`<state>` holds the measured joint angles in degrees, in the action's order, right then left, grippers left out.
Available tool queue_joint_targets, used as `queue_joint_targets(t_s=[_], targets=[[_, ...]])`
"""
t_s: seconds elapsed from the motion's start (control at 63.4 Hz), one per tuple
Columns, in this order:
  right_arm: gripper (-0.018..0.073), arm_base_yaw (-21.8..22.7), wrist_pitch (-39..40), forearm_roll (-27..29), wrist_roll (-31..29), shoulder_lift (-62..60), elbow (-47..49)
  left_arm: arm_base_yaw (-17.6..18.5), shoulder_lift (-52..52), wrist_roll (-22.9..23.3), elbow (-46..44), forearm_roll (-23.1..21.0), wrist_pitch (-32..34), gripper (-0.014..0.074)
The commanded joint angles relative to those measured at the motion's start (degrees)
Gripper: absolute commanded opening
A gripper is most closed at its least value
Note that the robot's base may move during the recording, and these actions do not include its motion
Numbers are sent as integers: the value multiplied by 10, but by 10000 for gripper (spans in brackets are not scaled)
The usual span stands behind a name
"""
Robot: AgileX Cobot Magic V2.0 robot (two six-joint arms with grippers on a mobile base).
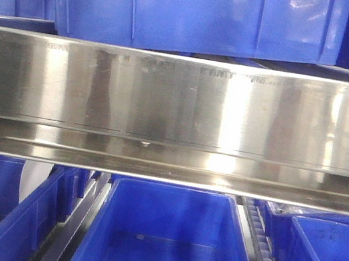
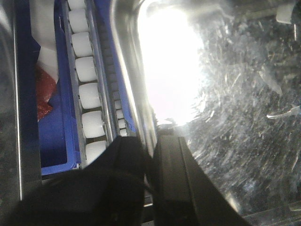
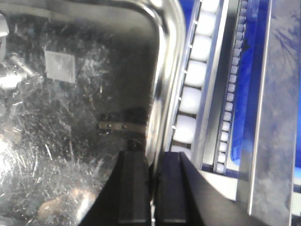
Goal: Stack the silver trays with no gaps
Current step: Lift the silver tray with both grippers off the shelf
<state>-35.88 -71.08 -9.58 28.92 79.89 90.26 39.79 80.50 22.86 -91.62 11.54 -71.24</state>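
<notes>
One silver tray (image 2: 235,141) filling both wrist views, scratched floor upward, bare but for a small square label (image 3: 59,66). Left rim running down into the left gripper (image 2: 151,143), jaws closed on it, one finger inside the wall and one outside. Right rim, just below a rounded corner, pinched likewise by the right gripper (image 3: 151,157). Judged to be a single tray held at opposite sides, though not provable from either view. No second tray identifiable beneath or beside it, hence no telling whether nested, hovering or merely carried. Stacking judged unfinished, with flush seating onto the other trays left to do. Just outside each rim, roller tracks (image 3: 190,101) of white rollers, then blue bins (image 1: 165,257). From the front, no tray visible: only the steel shelf rail (image 1: 177,117) across the middle, bins above and below.
</notes>
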Motion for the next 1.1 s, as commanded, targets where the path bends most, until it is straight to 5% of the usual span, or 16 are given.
queue_joint_targets(t_s=[0.0,1.087], targets=[[56,-1,21,-32,-10,-10,21,7,-17,-7,-20,25,-14,-41],[56,-1,12,-32,-10,-2,21,7,-17,-7,-20,26,-16,-43]])
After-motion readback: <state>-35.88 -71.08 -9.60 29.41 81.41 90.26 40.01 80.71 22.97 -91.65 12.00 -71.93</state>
